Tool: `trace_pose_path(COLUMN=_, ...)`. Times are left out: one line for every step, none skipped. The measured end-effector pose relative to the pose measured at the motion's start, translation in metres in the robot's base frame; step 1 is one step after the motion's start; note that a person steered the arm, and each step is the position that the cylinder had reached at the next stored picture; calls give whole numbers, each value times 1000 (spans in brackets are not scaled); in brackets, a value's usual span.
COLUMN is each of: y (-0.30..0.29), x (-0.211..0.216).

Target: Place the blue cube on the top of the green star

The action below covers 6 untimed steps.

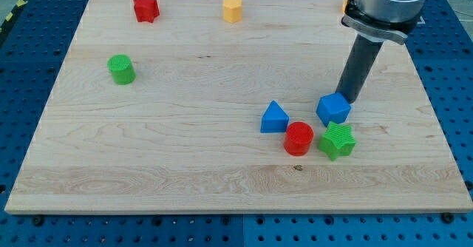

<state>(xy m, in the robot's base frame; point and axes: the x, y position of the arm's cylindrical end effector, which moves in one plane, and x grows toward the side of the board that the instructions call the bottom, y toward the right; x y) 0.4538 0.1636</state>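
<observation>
The blue cube (333,109) sits on the wooden board right of centre. The green star (337,140) lies just below it toward the view's bottom, almost touching it. My tip (349,98) is at the cube's upper right side, touching or nearly touching it. The dark rod rises from there to the view's top right.
A red cylinder (298,138) sits left of the green star, with a blue triangular block (274,118) above and left of it. A green cylinder (120,69) is at the left. A red star (145,9) and a yellow block (232,9) are near the top edge.
</observation>
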Motion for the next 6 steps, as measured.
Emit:
trace_pose_path(y=-2, x=-23)
trace_pose_path(y=-9, x=-28)
trace_pose_path(y=-15, x=-10)
trace_pose_path(y=-15, x=-5)
trace_pose_path(y=-15, x=-1)
trace_pose_path(y=-15, x=10)
